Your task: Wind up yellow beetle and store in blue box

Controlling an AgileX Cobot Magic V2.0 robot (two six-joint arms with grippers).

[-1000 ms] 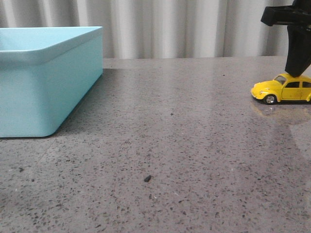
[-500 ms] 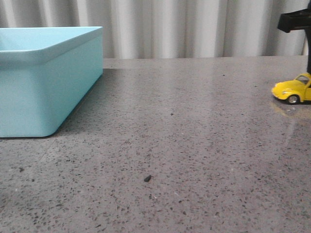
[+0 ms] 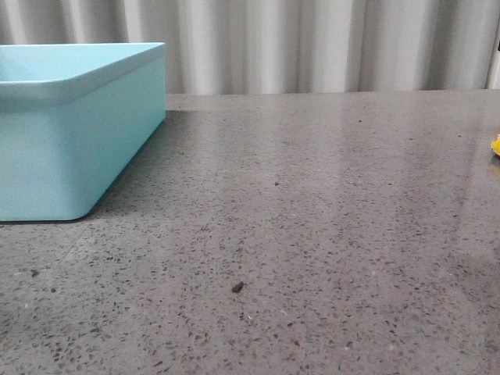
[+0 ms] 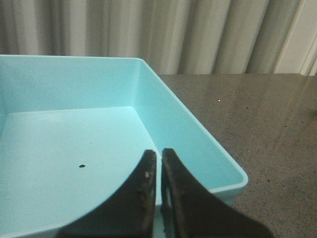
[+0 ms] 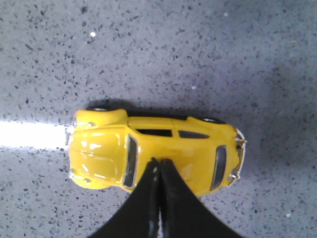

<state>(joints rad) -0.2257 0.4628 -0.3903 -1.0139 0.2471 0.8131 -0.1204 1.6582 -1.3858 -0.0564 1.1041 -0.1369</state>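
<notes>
Front view: the blue box (image 3: 78, 125), pale aqua plastic with rounded corners and a flared rim, stands at about 9 o'clock on the grey speckled desk (image 3: 312, 234). Only a sliver of the yellow beetle (image 3: 496, 146) shows at the 3 o'clock edge; neither arm is in sight here. A small dark crumb (image 3: 237, 287) lies on the polished stone near 6 o'clock.

Left wrist view: this one alone looks into the blue box (image 4: 188, 129), showing its smooth floor and a dark fleck (image 4: 80, 165) on it. The left tool (image 4: 158, 156) hangs above the box interior near the front wall, its two curved black fingers (image 4: 143, 183) pressed nearly together with nothing between them.

Right wrist view: only here is the yellow beetle (image 5: 153, 151) seen whole, glossy, rounded, dark-windowed, standing on its wheels on the desk (image 5: 198, 49). The right tool (image 5: 159, 163) points straight down onto the roof, its dark fingers (image 5: 176, 203) together and their tips touching the car, gripping nothing
</notes>
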